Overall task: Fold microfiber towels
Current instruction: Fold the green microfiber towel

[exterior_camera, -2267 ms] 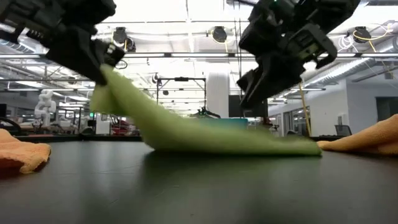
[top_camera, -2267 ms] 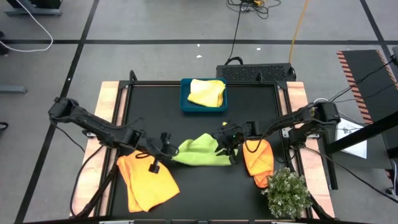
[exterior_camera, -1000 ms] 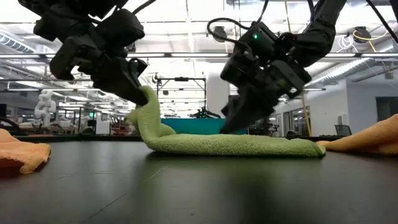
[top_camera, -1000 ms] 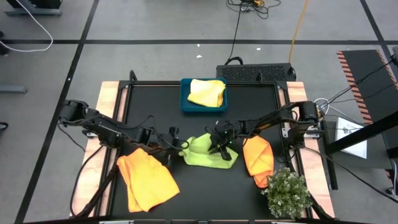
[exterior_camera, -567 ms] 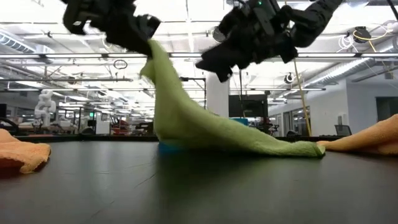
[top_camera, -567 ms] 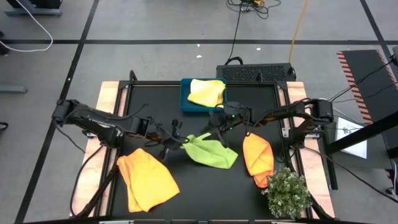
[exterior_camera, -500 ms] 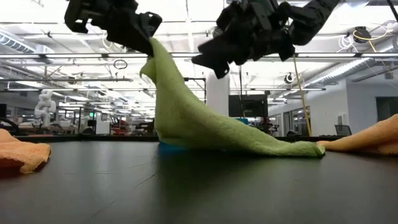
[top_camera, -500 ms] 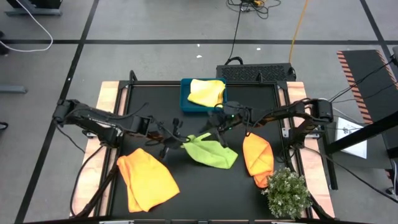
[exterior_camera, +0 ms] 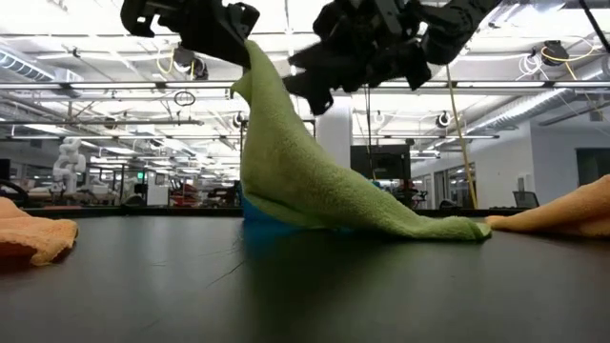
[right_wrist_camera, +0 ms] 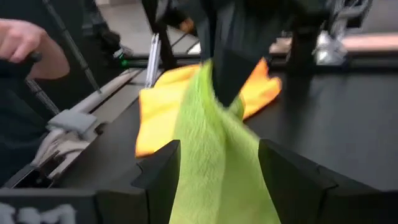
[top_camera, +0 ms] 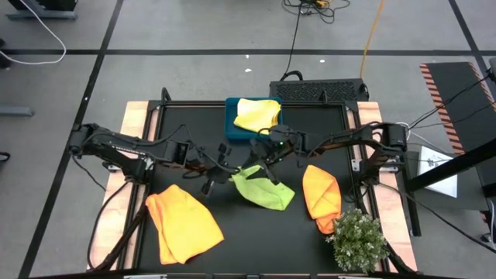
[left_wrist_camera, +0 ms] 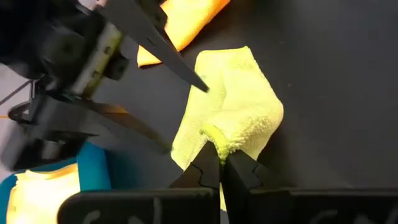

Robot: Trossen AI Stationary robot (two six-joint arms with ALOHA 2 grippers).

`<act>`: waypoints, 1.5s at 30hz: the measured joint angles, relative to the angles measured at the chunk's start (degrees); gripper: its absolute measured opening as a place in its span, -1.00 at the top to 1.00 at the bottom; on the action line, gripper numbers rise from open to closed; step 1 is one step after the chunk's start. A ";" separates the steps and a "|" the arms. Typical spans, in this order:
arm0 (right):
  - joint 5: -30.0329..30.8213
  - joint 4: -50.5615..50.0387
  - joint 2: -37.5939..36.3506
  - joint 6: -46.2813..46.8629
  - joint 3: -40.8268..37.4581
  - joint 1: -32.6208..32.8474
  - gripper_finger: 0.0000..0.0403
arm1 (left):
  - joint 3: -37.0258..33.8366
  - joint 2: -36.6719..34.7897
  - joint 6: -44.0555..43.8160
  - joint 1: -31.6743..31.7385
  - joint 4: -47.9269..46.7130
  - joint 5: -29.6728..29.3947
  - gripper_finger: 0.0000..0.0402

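Black-topped table (top_camera: 252, 232) with pale wooden side rails — carries a teal rectangular tray (top_camera: 232, 129), two orange microfiber towels (top_camera: 183, 224) (top_camera: 321, 197), a lime green towel (top_camera: 263, 189) partly resting, and a bushy green plant (top_camera: 358, 239).

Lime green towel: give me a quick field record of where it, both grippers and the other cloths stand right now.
lime green microfiber towel: one corner lifted high, the rest draped down onto the black table
left gripper: shut on the towel's raised corner
right gripper: open, the towel hanging between its fingers, not clamped
pale yellow cloth: lying in the teal rectangular tray
orange cloth, left: on the table, untouched
orange cloth, right: on the table beside the small bushy green plant
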 joint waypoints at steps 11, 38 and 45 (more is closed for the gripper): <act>-0.26 1.02 3.78 -0.13 0.45 0.24 -0.03 | 0.11 0.00 -1.77 0.17 0.39 -3.09 0.99; 7.03 -0.51 0.22 -7.25 0.43 -2.64 1.00 | 0.11 -0.57 -13.85 0.22 -13.18 -5.21 0.98; 16.67 -4.37 -2.79 -15.68 0.41 -0.04 1.00 | 0.11 -0.57 -15.10 0.11 -13.36 -8.02 0.95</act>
